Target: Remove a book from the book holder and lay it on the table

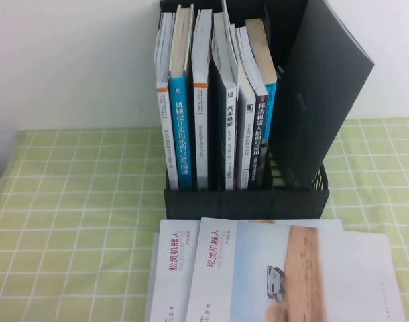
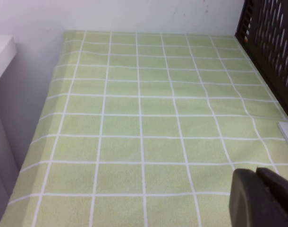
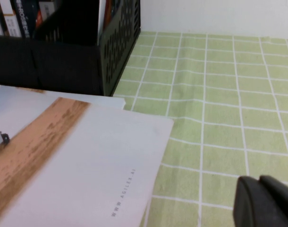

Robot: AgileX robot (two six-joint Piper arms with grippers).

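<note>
I read this as an early stage: the charcoal-backed book stands in the rightmost slot of the black book holder, leaning out to the right with its plain back facing the camera. It has not been lifted, so extraction and laying flat are both outstanding.

Neither arm appears in the high view. In the left wrist view, the left gripper shows only as a dark corner low over bare green-checked table, with the holder's slotted wall at the far edge. I cannot tell how far its fingers are parted; nothing is visibly held.

In the right wrist view, the right gripper sits likewise over open cloth, just beside the white desert-photo book lying flat in front of the holder. Its finger spacing is also unreadable; nothing is visibly held.

A second white copy lies partly under the desert-photo book. Narrower upright books fill the other slots.

My judgement: the right arm is nearer the target, and free cloth lies to the holder's right for laying it down.
</note>
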